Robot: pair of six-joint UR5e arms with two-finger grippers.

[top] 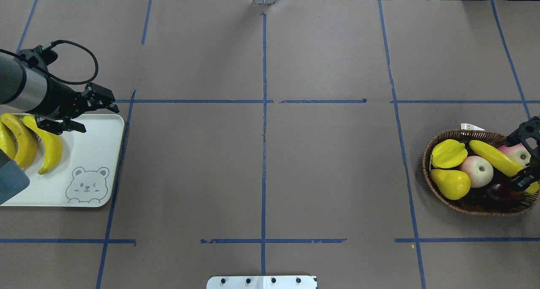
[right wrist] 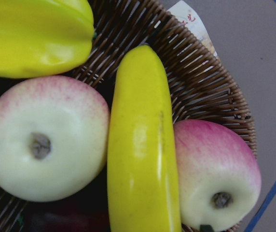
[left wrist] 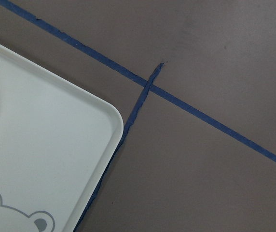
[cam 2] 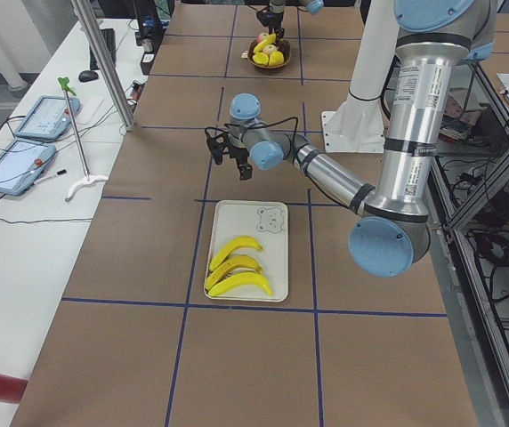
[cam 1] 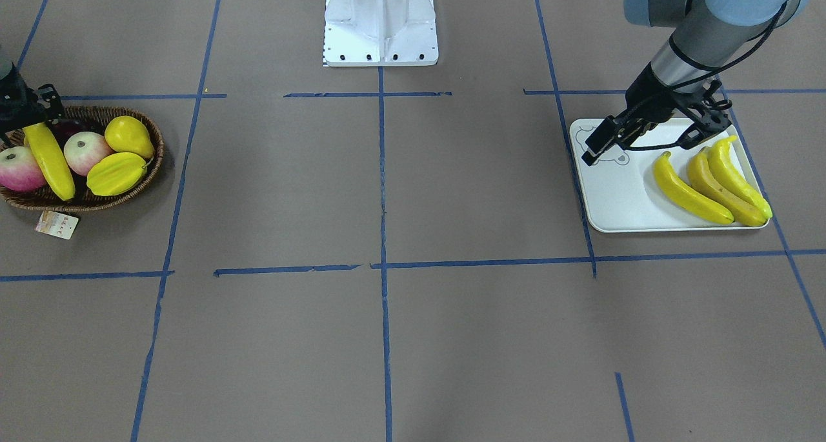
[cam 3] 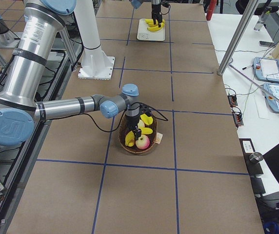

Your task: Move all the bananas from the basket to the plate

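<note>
With my left pincer (top: 100, 120) spread empty over the plate (top: 101, 154) at the worktop's 9 o'clock, my right pincer (top: 527, 158) straddled, spread, the last banana (top: 493, 158) in the basket (top: 476, 206) at 3 o'clock, where closing near its glossy end risked a slip among the apples (top: 476, 171).

The left arm (cam 2: 412, 116) and right arm (cam 3: 29, 58) are silver-grey tubes with round pale blue joint caps, one marked UR. Thin black bands ring the tubes. A black cable (top: 90, 65) loops to the black left gripper (top: 98, 119). The white base (cam 1: 381, 22) shows dark screws.
</note>
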